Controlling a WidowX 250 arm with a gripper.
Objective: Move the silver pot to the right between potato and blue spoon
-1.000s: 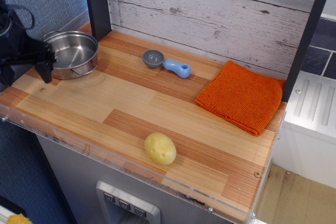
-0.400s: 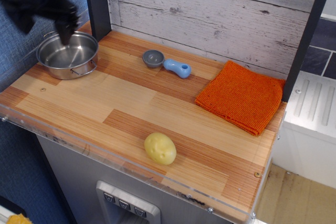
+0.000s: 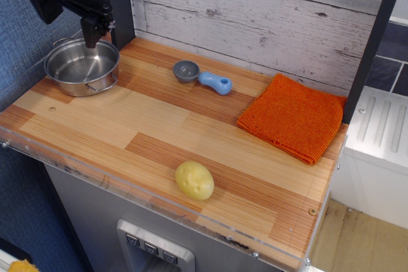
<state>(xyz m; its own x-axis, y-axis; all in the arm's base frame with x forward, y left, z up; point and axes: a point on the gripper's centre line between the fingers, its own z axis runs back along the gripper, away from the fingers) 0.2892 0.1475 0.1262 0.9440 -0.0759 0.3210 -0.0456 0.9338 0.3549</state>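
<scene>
My gripper [image 3: 91, 36] hangs at the back left corner of the wooden counter [image 3: 159, 125], just above the far rim of the silver pot [image 3: 82, 67]. From this one view the fingers [image 3: 91, 33] read as two separate dark shapes pointing down, and I can tell that they are spread apart; a wide gap shows between them. Their tips seem to sit right at the pot's back edge, but whether they touch the metal or hover just over it is not clear from this angle. Nothing is visibly held in them.

The silver pot stands upright on the counter's left end, close to the dark post at the wall, with one loop handle facing the front and another peeking out at the back left. Its inside is bare and shiny.

The blue spoon [image 3: 203, 76] lies flat near the back of the counter, well to the right of the pot, its grey bowl toward the pot and its light-blue handle pointing right. The potato [image 3: 194, 179] rests near the front edge, well apart from the spoon, roughly in line with it from front to back. The stretch of wood between potato and spoon is open.

An orange cloth [image 3: 292, 119] lies folded on the right end of the counter, beside the spoon's handle but not touching it, up against the whitewashed plank wall [image 3: 268, 17].
</scene>
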